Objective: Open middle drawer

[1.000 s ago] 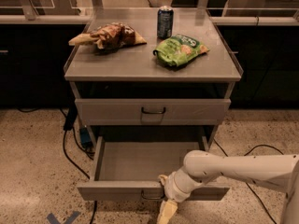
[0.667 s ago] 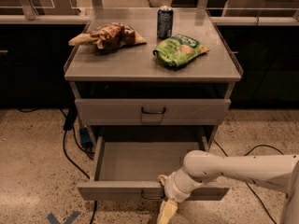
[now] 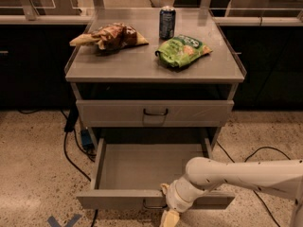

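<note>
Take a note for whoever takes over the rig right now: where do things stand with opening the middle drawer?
Hand: low at the front of the wide, shallow grey metal middle drawer, beside its small dark loop handle; grip not readable.
Drawer: pulled well out.
Done: the opening, by the look of it.
Left: probably only clearing the hand away.

The end effector (image 3: 169, 217) hangs just in front of the pulled-out drawer (image 3: 113, 198), and the bottom edge cuts off its lower part. The wrist covers part of the drawer's handle (image 3: 152, 205). The arm (image 3: 246, 176) runs out past the right edge. Whatever sits below the drawer is out of view. The gap under the tabletop (image 3: 142, 69) is too dark to make out, and the label on the can (image 3: 166, 22) is too small to read.
</note>
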`<state>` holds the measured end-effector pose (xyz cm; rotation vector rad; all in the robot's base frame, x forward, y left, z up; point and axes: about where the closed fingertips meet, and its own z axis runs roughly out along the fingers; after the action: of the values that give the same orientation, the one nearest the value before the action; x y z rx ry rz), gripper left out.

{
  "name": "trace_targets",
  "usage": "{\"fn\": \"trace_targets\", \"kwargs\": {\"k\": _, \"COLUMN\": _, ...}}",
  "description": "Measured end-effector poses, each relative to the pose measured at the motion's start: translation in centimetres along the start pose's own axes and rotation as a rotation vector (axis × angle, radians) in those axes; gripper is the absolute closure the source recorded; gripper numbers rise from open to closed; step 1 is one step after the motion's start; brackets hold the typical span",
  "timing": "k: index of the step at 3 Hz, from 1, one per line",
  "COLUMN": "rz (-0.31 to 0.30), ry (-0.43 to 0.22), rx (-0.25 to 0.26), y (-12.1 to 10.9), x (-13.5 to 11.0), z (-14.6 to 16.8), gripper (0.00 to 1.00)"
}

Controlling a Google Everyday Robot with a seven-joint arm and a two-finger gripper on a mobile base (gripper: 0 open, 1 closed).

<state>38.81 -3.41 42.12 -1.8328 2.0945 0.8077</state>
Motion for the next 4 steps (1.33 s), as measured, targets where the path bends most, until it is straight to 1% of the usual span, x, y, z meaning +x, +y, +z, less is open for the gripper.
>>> {"fn": "trace_targets", "kwargs": {"k": 1, "rz": 0.0, "ry": 0.0, "rx": 0.0, "y": 0.0, "x": 0.0, "z": 0.0, "gripper": 0.0}}
{"fn": "trace_targets", "kwargs": {"k": 2, "rz": -0.031, "ry": 0.033, "rx": 0.015, "y": -1.4, "x": -0.3, "z": -0.7, "gripper": 0.0}}
{"fn": "trace_targets", "kwargs": {"k": 3, "rz": -0.07, "ry": 0.083, "rx": 0.038, "y": -4.0, "x": -1.1, "z": -2.0, "gripper": 0.0}}
{"fn": "trace_targets", "kwargs": {"k": 4, "rz": -0.09, "ry": 0.124, "rx": 0.106, "y": -5.9, "x": -1.4, "z": -3.8, "gripper": 0.0}}
